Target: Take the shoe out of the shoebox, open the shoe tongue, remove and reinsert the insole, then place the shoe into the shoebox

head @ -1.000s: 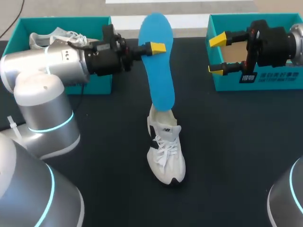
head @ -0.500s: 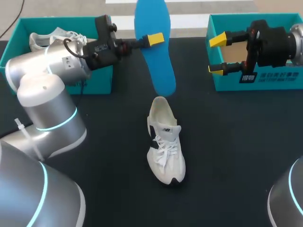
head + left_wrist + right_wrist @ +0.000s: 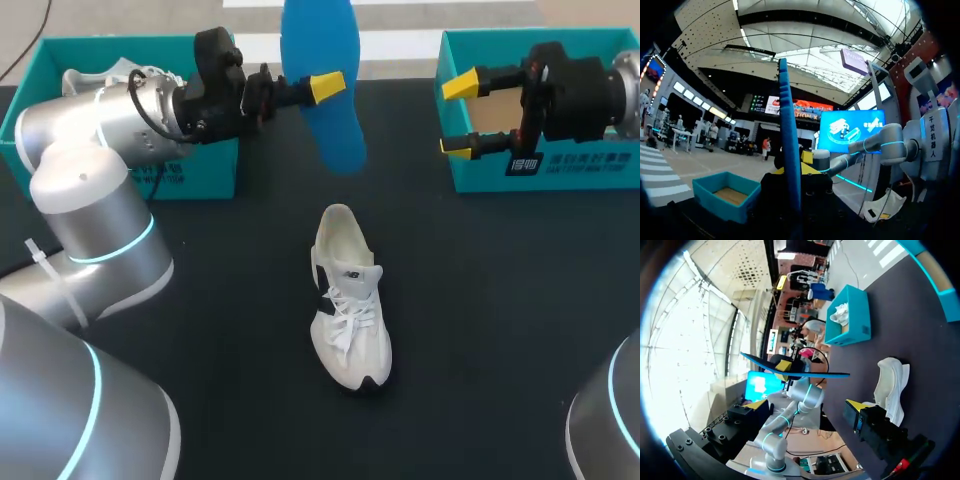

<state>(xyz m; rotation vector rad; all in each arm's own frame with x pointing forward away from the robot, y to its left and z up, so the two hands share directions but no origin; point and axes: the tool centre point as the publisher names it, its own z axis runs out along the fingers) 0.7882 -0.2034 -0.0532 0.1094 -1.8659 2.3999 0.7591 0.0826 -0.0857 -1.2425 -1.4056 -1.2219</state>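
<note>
The left gripper (image 3: 318, 86) clamps the insole (image 3: 335, 130) above the shoe (image 3: 348, 300). The right gripper (image 3: 458, 116) gapes before the right box (image 3: 560, 170). A spare shoe (image 3: 88, 80) sits in the left box (image 3: 205, 170).

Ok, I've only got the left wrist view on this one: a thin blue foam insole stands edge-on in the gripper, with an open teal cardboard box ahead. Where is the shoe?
Observer: The white lace-up sneaker stands on its sole in the middle of the black table. The blue foam insole hangs in the air beyond its heel, clamped in the left gripper and not touching it.
Operator: Is the right arm holding anything?
Observer: No. The right gripper is open and empty, level with the left wall of the teal shoebox on the table's right side.
</note>
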